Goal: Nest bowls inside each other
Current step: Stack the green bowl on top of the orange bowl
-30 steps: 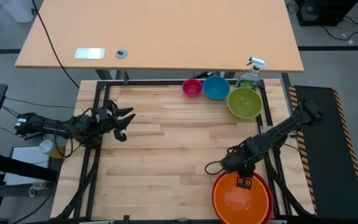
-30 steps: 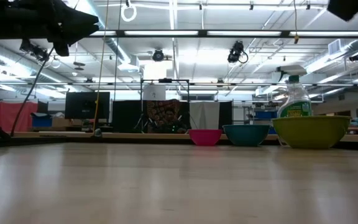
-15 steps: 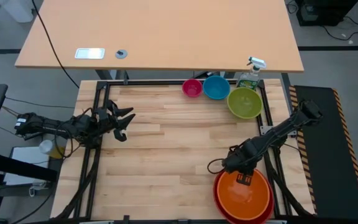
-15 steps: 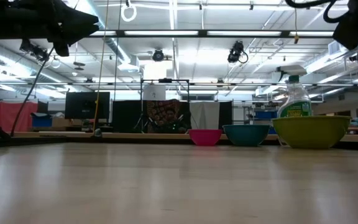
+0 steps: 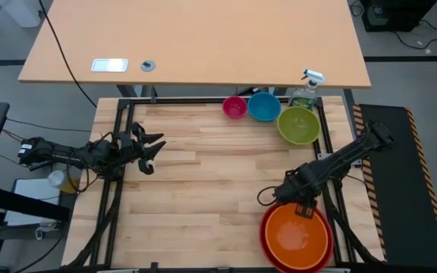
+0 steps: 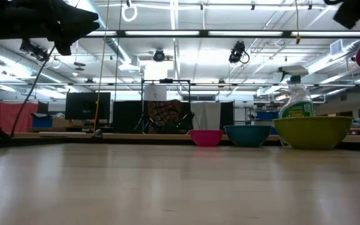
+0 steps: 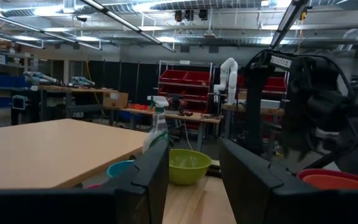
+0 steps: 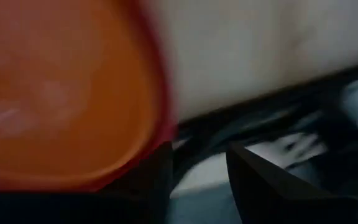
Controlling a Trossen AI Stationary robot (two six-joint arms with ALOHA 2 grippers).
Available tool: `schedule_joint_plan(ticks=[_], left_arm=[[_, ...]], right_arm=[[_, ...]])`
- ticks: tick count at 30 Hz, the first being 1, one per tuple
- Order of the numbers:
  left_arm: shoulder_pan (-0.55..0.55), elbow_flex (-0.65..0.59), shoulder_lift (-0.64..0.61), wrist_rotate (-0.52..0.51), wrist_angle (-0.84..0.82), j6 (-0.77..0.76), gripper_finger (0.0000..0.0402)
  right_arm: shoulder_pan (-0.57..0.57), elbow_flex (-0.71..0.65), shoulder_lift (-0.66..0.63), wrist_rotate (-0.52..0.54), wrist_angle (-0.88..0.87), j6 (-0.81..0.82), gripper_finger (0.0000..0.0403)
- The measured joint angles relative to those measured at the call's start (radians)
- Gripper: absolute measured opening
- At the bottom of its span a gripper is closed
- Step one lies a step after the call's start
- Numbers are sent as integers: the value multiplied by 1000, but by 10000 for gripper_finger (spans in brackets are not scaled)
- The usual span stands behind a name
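Your right pincer [image 5: 303, 210] has just released the orange bowl [image 5: 297, 235], which now sits inside the red bowl [image 5: 267, 244] at the surface's [image 5: 203, 189] near right corner; left pincer [image 5: 152, 149] waits open. Green bowl [image 5: 297, 125] next.

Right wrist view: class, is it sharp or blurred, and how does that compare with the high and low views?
Right wrist view: heavily smeared, the orange bowl and its red rim only soft shapes. High view: evenly lit, crisp; the orange bowl sits inside the red bowl. Low view: bright ceiling strips glare, while the pink bowl, blue bowl and green bowl stay clear.

Both hands [image 5: 152, 149] [image 5: 304, 206] open, empty.
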Motion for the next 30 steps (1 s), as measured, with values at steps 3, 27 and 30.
schedule_joint_plan(ticks=[3,27,30], left_arm=[[0,0,0,0,-11,0,144],[0,-1,0,0,-70,9,144],[0,-1,0,0,-77,10,144]], right_arm=[[-51,-28,-41,168,23,-36,158],[-810,-272,13,612,309,-570,246],[-839,-272,63,601,324,-592,245]])
